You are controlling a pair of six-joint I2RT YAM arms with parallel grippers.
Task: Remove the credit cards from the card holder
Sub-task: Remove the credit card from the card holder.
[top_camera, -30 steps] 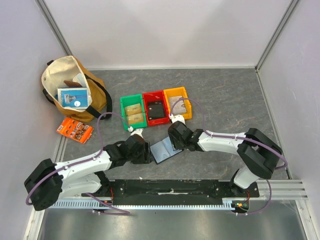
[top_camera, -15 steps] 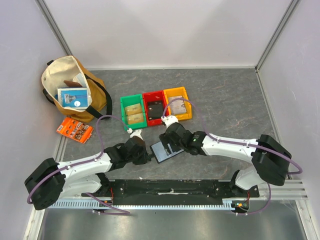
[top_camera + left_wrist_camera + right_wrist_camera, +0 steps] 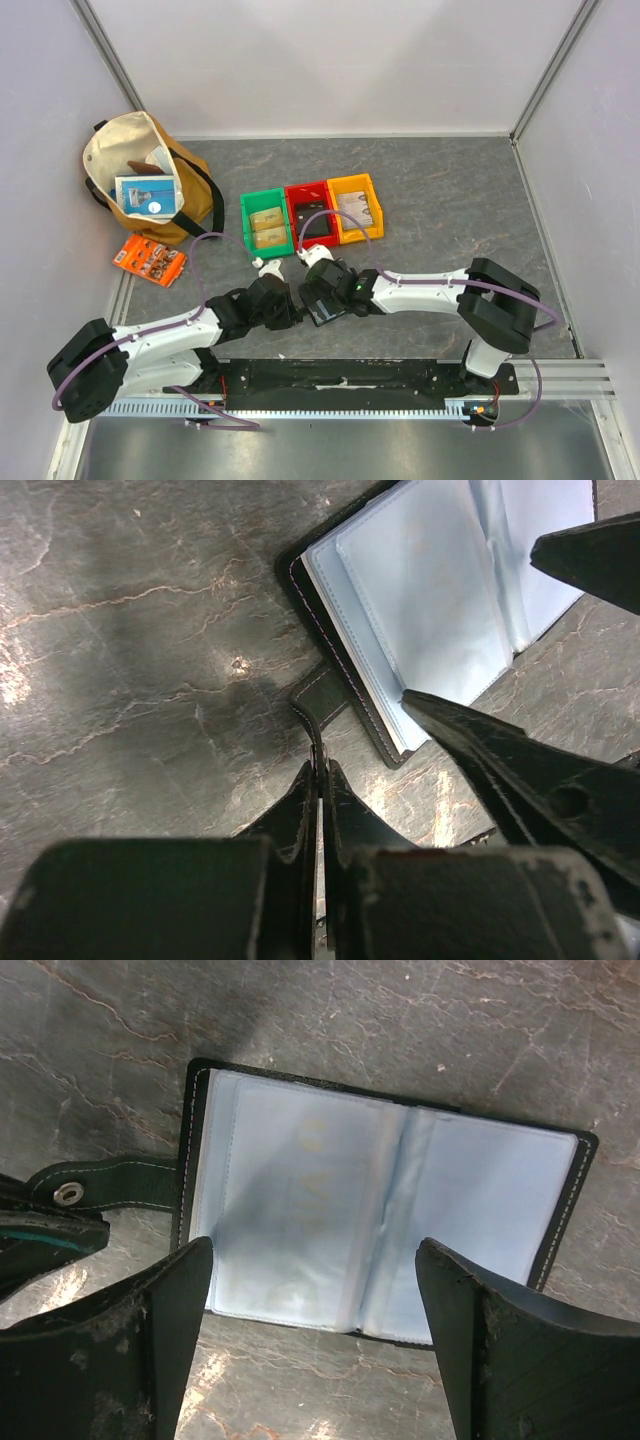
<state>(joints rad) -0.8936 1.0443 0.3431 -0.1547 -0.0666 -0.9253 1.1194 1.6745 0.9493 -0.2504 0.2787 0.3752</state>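
Card holder [image 3: 385,1225] lies open, flat on table [image 3: 420,1020], between 2 arms. Left gripper [image 3: 320,755] pinches its strap [image 3: 322,695] tight. Right gripper [image 3: 315,1255] spread wide just above pages, holder's long side running finger to finger. Right arm nearer pockets.

arms [image 3: 160,340]: white shells, black joints; cables [image 3: 196,262]: purple, looped; gripper fingers [image 3: 130,1360]: black, scuffed, wedge-shaped
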